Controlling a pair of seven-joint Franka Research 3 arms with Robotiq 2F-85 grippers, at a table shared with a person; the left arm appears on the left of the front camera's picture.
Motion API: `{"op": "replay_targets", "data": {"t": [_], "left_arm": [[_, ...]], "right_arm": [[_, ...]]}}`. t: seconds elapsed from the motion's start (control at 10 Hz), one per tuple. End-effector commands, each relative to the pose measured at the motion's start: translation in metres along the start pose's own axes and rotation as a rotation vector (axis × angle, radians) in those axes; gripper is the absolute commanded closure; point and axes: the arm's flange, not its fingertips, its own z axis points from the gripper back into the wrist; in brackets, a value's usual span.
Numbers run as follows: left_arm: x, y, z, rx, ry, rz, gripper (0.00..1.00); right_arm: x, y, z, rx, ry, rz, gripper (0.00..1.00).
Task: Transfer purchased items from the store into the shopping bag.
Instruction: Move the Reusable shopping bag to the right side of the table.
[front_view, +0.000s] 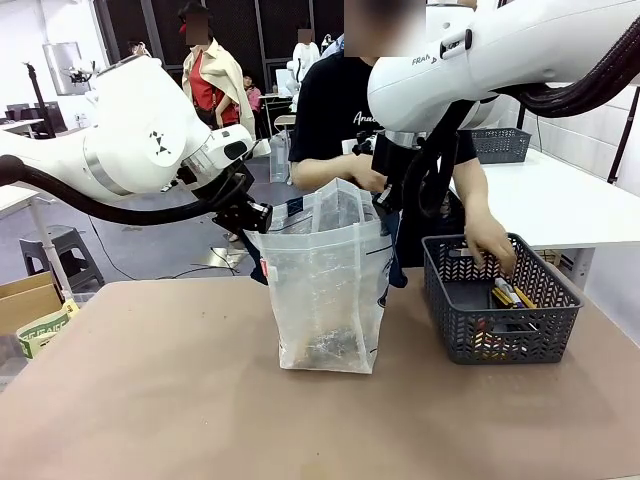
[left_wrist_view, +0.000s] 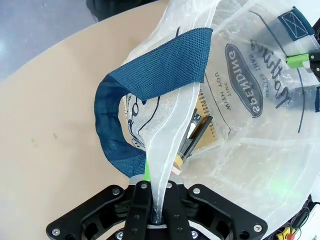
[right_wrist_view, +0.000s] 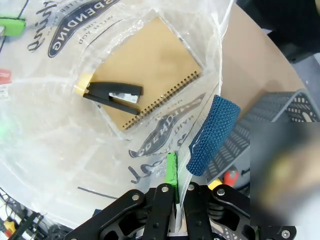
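Tan table (front_view: 150, 400), centre: shopping bag (front_view: 325, 290), rim clamped by left gripper (left_wrist_view: 156, 186) and right gripper (right_wrist_view: 176, 189). Loading step; person's hand (front_view: 495, 245) in right-edge basket (front_view: 500, 340) likely drops an item next.

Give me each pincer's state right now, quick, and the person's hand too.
Left pincer: shut on the shopping bag rim.
Right pincer: shut on the shopping bag's opposite rim.
Person's hand: inside the basket; grip cannot be told.

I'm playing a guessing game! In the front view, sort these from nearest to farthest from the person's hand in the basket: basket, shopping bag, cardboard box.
From the person's hand:
1. The basket, right; the hand is in it.
2. The shopping bag, middle.
3. The cardboard box, far left.
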Motion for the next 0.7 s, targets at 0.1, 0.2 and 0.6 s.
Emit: {"op": "replay_targets", "data": {"t": [0.1,0.2,0.6], "left_arm": [[-0.0001,-0.0005,0.0004,0.014,-0.001,0.010,1.00],[-0.0001,-0.0005,0.0004,0.014,-0.001,0.010,1.00],[-0.0001,-0.0005,0.0004,0.014,-0.001,0.010,1.00]], "right_arm": [[0.0006,-0.0008,0.0006,-0.003,0.003,-0.004,1.00],[0.0006,-0.0008,0.0006,-0.003,0.003,-0.004,1.00],[0.0006,-0.0008,0.0006,-0.003,0.003,-0.004,1.00]]}}
